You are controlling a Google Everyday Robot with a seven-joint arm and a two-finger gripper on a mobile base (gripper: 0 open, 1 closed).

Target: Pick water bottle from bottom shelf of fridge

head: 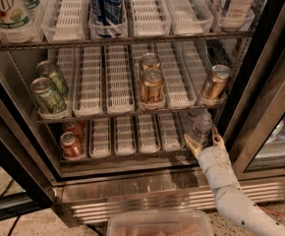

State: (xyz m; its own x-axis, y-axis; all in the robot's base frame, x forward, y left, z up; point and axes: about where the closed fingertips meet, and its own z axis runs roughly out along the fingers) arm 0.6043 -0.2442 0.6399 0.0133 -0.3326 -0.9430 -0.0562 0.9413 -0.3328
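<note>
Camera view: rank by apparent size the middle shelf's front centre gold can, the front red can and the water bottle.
1. Front centre gold can.
2 and 3. Front red can and water bottle look alike; the gripper, open around the bottle on the bottom shelf, partly hides it.

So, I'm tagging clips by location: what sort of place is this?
Likely a shop or office pantry: a commercial drinks fridge, racks of white lane trays, rows of cans. The open gripper is at the water bottle on the bottom shelf.
</note>
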